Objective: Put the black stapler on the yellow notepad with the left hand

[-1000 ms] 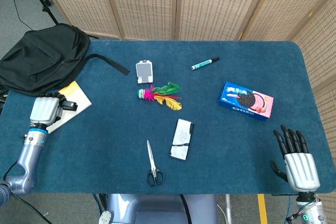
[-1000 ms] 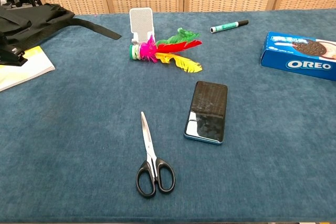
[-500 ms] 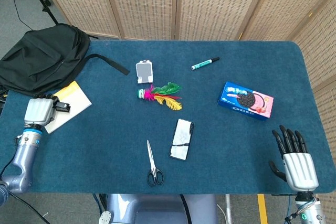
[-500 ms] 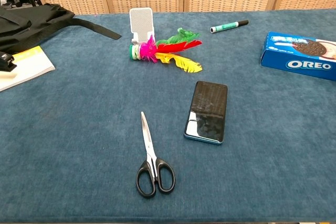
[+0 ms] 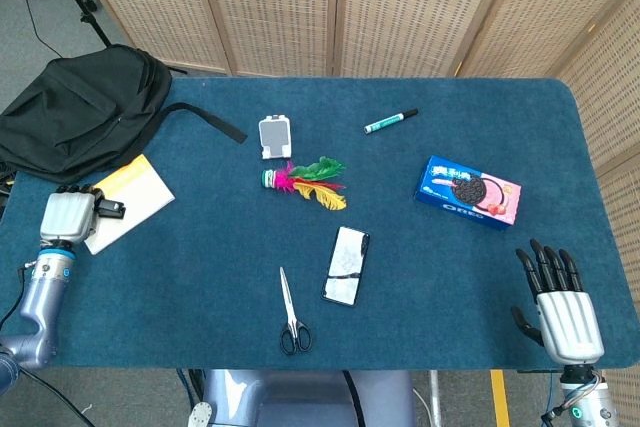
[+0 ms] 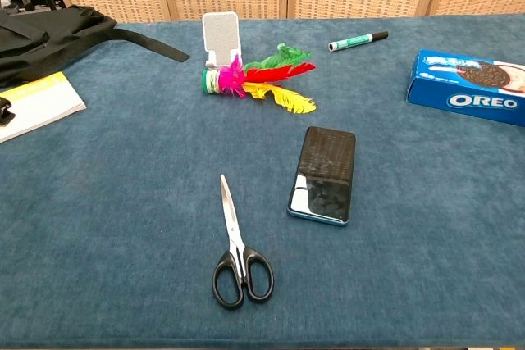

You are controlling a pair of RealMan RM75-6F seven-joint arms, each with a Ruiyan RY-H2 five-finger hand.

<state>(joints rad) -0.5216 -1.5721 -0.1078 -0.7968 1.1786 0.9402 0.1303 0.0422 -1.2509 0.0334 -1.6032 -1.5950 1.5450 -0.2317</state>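
Since a second ago the left hand (image 5: 67, 215) has slid toward the near left table edge, taking the black stapler (image 5: 108, 210) along. From the head view, the stapler sits over the middle of the yellow notepad (image 5: 128, 199), its rear hidden under the hand's curled fingers; whether they grip it or merely touch it, I cannot tell. Placement looks nearly done, release unconfirmed. The right hand (image 5: 562, 302) rests open, fingers apart, holding nothing.

From the chest view, only a sliver of stapler (image 6: 4, 110) shows at the picture's edge.
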